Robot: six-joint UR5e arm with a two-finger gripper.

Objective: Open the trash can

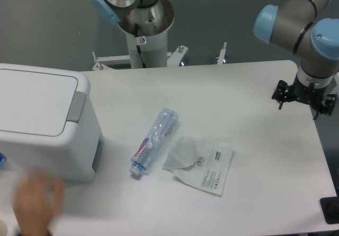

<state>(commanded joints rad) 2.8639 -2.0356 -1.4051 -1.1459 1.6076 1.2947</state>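
So you have not started yet: the trash can (42, 119) has its lid (34, 102) down, and the gripper (304, 96) is far away, holding nothing, though I cannot tell how wide it is.

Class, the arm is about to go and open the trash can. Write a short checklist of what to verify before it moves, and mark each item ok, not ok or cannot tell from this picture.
1. Lid of the trash can shut and flat, ready to be opened: ok.
2. Grey latch tab on the lid's right edge uncovered: ok.
3. Gripper free of any load: ok; seen from above at the table's far right, it holds nothing.
4. Path across the table clear: not ok; a plastic bottle and a plastic bag lie between gripper and can.
5. No person in the workspace: not ok; a blurred hand is in front of the can.
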